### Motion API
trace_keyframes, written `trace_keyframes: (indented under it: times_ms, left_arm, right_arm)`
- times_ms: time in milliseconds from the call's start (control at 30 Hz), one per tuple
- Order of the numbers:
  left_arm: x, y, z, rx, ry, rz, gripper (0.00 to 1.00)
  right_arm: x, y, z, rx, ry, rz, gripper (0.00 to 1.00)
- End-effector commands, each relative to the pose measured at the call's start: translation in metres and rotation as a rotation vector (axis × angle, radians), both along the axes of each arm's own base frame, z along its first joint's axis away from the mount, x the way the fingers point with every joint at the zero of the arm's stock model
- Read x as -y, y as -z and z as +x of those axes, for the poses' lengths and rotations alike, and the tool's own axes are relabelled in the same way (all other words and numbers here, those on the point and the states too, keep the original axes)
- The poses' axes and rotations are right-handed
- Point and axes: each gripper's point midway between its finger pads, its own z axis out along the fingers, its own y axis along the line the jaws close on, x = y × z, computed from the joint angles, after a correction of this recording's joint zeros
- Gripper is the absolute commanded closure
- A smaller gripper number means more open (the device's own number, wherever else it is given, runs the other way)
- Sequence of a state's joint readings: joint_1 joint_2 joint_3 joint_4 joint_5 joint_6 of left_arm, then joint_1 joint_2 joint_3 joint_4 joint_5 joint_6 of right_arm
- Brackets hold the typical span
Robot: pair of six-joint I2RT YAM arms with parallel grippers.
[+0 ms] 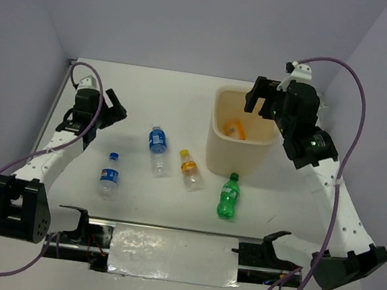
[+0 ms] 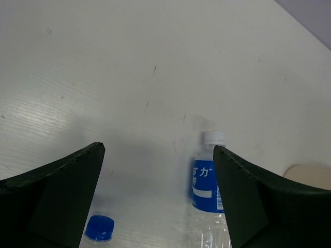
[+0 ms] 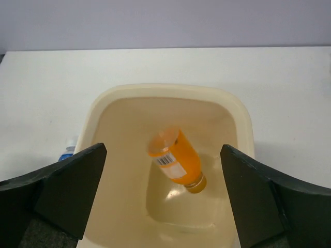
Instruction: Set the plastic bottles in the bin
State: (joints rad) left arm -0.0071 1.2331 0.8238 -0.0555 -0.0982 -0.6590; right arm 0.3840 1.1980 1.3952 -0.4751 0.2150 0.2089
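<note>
While the right pincer (image 3: pixel 161 151) hangs over the bin (image 3: pixel 170 90) with its jaws spread wide and nothing between them, an orange bottle (image 3: pixel 178 163) falls slanted into the bin. Four more bottles rest on the white surface (image 1: pixel 185 100), left of and in front of the bin: a blue-capped bottle (image 1: pixel 109 175), a white-capped bottle (image 1: pixel 157 143) with a blue label, a yellow-capped bottle (image 1: pixel 189 171) and a green bottle (image 1: pixel 228 196), this last nearest the bin. Equally agape and empty, the left pincer (image 1: pixel 114 113) hangs left of the white-capped bottle
</note>
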Motion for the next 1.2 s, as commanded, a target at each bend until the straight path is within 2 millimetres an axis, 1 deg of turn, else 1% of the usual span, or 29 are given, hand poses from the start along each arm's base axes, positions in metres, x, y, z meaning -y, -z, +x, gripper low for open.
trace_keyframes:
  times_ms: [0,67,100,133,167,200,267,300,333,367,400,433,467,500,533,600,633,700,733,800,833,867,900,933,967,1000,1100,1167]
  left_arm:
    - [-0.004,-0.007,-0.003,0.005,-0.035,0.039,0.01]
    - [-0.003,-0.007,-0.003,0.003,-0.027,0.037,0.01]
    - [-0.002,-0.006,-0.004,-0.001,-0.028,0.037,0.01]
    - [-0.003,-0.007,-0.003,0.0,-0.03,0.036,0.01]
    - [-0.003,-0.008,-0.004,0.0,-0.032,0.038,0.01]
    - [-0.004,-0.007,-0.005,-0.007,-0.039,0.038,0.01]
    - [-0.008,-0.01,-0.006,-0.005,-0.057,0.051,0.01]
    - [-0.009,-0.012,-0.007,-0.007,-0.062,0.058,0.01]
    - [-0.011,-0.013,-0.008,-0.007,-0.067,0.065,0.01]
    - [-0.014,-0.016,-0.008,-0.003,-0.078,0.076,0.01]
    - [-0.015,-0.018,-0.009,0.0,-0.082,0.08,0.01]
    - [-0.016,-0.019,-0.011,-0.002,-0.091,0.084,0.01]
    - [-0.018,-0.019,-0.012,0.002,-0.098,0.091,0.01]
    - [-0.019,-0.02,-0.013,0.004,-0.1,0.092,0.01]
    - [-0.019,-0.019,-0.014,0.005,-0.105,0.09,0.01]
    - [-0.019,-0.016,-0.016,-0.001,-0.104,0.086,0.01]
    - [-0.018,-0.015,-0.016,-0.004,-0.102,0.083,0.01]
    - [-0.018,-0.012,-0.018,-0.014,-0.107,0.081,0.01]
    - [-0.019,-0.011,-0.019,-0.018,-0.11,0.079,0.01]
    - [-0.021,-0.01,-0.019,-0.027,-0.125,0.08,0.01]
    - [-0.021,-0.011,-0.019,-0.029,-0.129,0.081,0.01]
    - [-0.022,-0.008,-0.02,-0.042,-0.129,0.083,0.01]
    - [-0.023,-0.008,-0.02,-0.044,-0.136,0.083,0.01]
    - [-0.022,-0.006,-0.02,-0.049,-0.134,0.082,0.01]
    - [-0.022,-0.005,-0.02,-0.052,-0.138,0.079,0.01]
    - [-0.023,-0.004,-0.021,-0.055,-0.145,0.076,0.01]
    - [-0.026,-0.003,-0.023,-0.062,-0.165,0.079,0.01]
    - [-0.027,-0.003,-0.023,-0.057,-0.172,0.076,0.01]
  right_arm:
    - [0.0,-0.053,-0.034,0.119,-0.064,0.047,0.0]
    - [-0.001,-0.052,-0.045,0.112,-0.089,0.055,0.0]
    - [-0.002,-0.053,-0.056,0.107,-0.112,0.066,0.0]
    - [-0.006,-0.05,-0.063,0.093,-0.131,0.076,0.0]
    - [-0.008,-0.035,-0.069,0.047,-0.147,0.07,0.0]
    - [-0.014,-0.028,-0.078,0.02,-0.173,0.068,0.0]
    - [-0.018,0.002,-0.094,-0.07,-0.177,0.051,0.0]
    - [-0.017,0.013,-0.099,-0.099,-0.146,0.051,0.0]
    - [-0.031,0.025,-0.111,-0.13,-0.195,0.04,0.0]
    - [-0.034,0.052,-0.122,-0.209,-0.211,0.007,0.0]
    - [-0.037,0.065,-0.13,-0.25,-0.218,-0.009,0.0]
    - [-0.047,0.078,-0.141,-0.29,-0.234,-0.018,0.0]
    - [-0.046,0.104,-0.151,-0.36,-0.23,-0.068,0.0]
    - [-0.05,0.116,-0.155,-0.382,-0.235,-0.084,0.0]
    - [-0.053,0.142,-0.163,-0.432,-0.239,-0.108,0.0]
    - [-0.058,0.161,-0.165,-0.47,-0.207,-0.07,0.0]
    - [-0.057,0.18,-0.169,-0.493,-0.189,-0.086,0.0]
    - [-0.053,0.194,-0.169,-0.516,-0.107,-0.056,0.0]
    - [-0.048,0.209,-0.171,-0.532,-0.07,-0.06,0.0]
    - [-0.048,0.22,-0.17,-0.537,-0.015,-0.002,0.0]
    - [-0.046,0.234,-0.171,-0.543,0.008,0.014,0.0]
    - [-0.042,0.24,-0.169,-0.535,0.043,0.024,0.0]
    - [-0.036,0.256,-0.172,-0.558,0.093,0.036,0.0]
    - [-0.039,0.259,-0.169,-0.548,0.093,0.048,0.0]
    - [-0.037,0.265,-0.168,-0.549,0.122,0.046,0.0]
    - [-0.034,0.276,-0.169,-0.572,0.142,0.02,0.0]
    - [-0.027,0.29,-0.173,-0.617,0.193,-0.027,0.01]
    - [-0.025,0.29,-0.174,-0.617,0.215,-0.03,0.02]
